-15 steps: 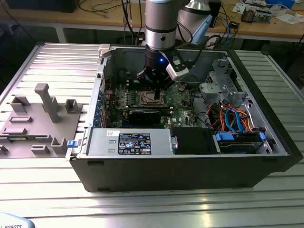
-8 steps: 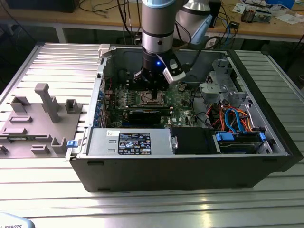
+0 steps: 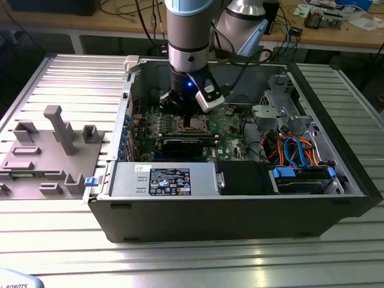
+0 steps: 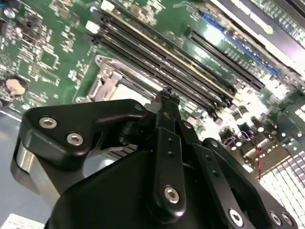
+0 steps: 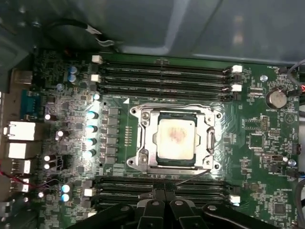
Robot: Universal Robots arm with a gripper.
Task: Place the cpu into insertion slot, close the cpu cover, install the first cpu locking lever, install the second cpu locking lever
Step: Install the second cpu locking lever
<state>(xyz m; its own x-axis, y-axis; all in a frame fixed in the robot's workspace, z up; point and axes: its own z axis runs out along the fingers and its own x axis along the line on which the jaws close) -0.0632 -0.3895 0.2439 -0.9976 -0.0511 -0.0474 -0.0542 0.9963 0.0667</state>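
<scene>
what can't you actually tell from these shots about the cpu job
- Locking levers: in the first wrist view, too thin around the cpu cover to tell latched from loose.
- Insertion slot: exterior view, gripper hides part of it.
- cpu: second wrist view, gripper body covers most of it.

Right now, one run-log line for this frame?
cpu: seated in insertion slot | cpu cover: closed | gripper: beside socket

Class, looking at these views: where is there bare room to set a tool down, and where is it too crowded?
Free: the ribbed table in front of the computer case. Crowded: the motherboard around the cpu, hemmed by memory slots, with the pincer beside it.
</scene>
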